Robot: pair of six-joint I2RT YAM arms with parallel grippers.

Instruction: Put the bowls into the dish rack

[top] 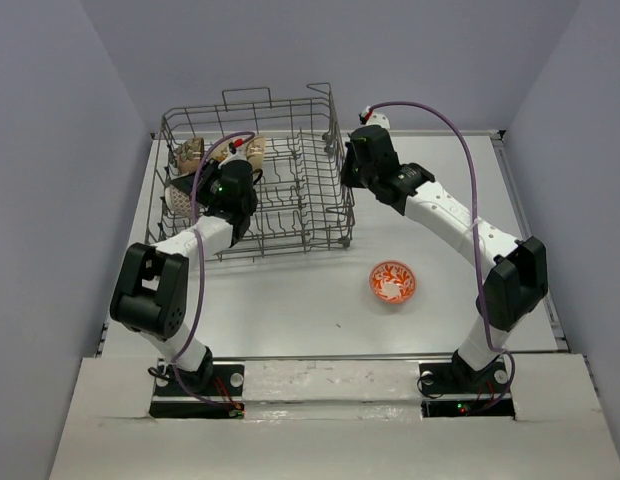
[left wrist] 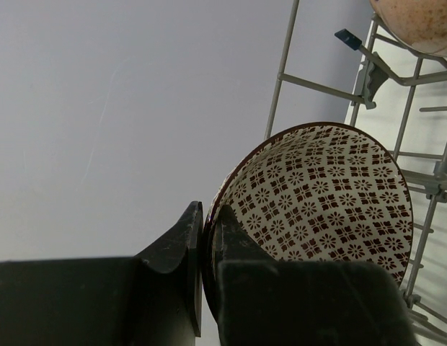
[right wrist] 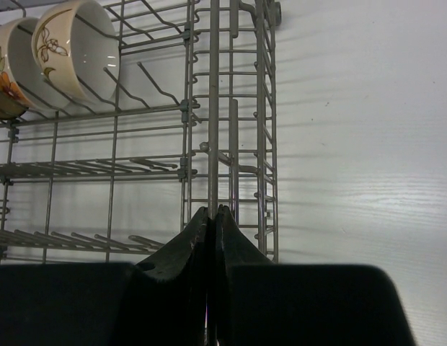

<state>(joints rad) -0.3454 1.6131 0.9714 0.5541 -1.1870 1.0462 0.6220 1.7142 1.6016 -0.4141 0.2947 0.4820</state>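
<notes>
The grey wire dish rack (top: 290, 215) stands at the back left of the table. My left gripper (top: 197, 197) reaches inside its left end and is shut on the rim of the patterned bowl (top: 176, 202), held tilted on edge. In the left wrist view the jaws (left wrist: 207, 216) pinch that rim, and the bowl (left wrist: 332, 194) is white inside with a dark repeating pattern. Three bowls (top: 225, 152) stand on edge in the rack's far left corner. The orange-red bowl (top: 392, 283) sits upright on the table. My right gripper (top: 346, 166) is shut on a wire of the rack's right side (right wrist: 213, 144).
Two cream bowls (right wrist: 72, 47) lean between the tines in the right wrist view. A speckled bowl (left wrist: 418, 21) shows beside the held one in the left wrist view. Grey walls close in the table on the left, right and back.
</notes>
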